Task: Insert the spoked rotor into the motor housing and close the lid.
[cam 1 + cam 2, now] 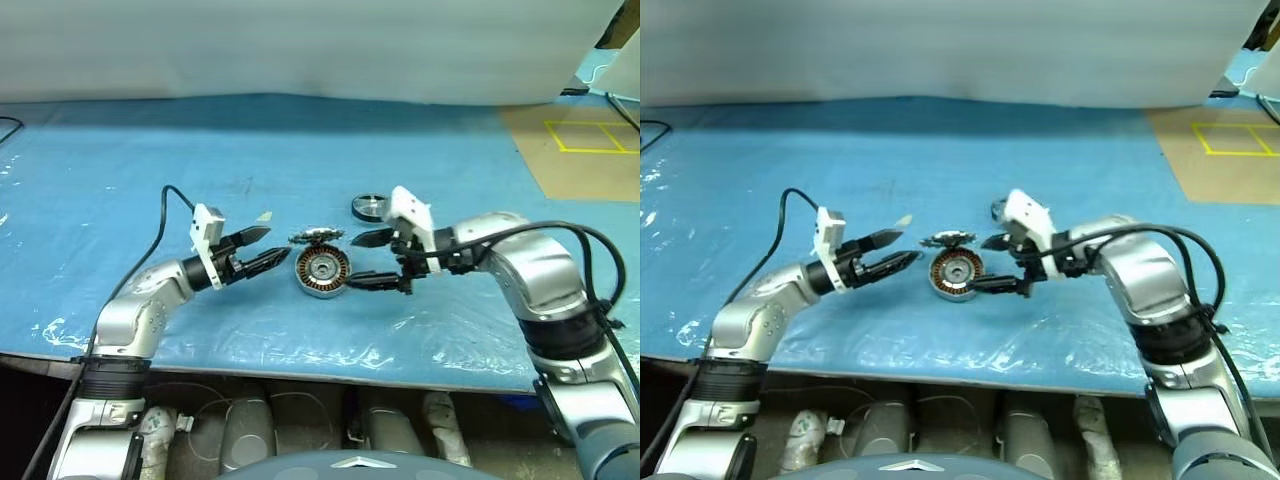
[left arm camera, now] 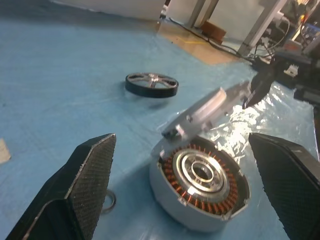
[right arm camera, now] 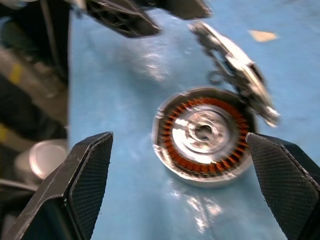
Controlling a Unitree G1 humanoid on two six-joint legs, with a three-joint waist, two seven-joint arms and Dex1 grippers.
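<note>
The motor housing (image 1: 322, 270) lies on the blue sheet with its copper windings facing up and nothing inside it. The grey lid (image 1: 317, 237) stands tilted on edge against the housing's far rim (image 2: 210, 112). Beyond them, a little to the right, the spoked rotor (image 1: 369, 207) lies flat. My left gripper (image 1: 278, 243) is open just left of the housing, pointing at it. My right gripper (image 1: 351, 262) is open just right of the housing, with its jaws spread wide. Neither gripper holds anything.
A small metal ring (image 2: 109, 201) lies on the sheet beside the housing. A beige scrap (image 1: 262, 216) sits behind my left gripper. Brown board with a yellow taped square (image 1: 585, 150) is at the back right. The table's front edge (image 1: 300, 368) runs close below the arms.
</note>
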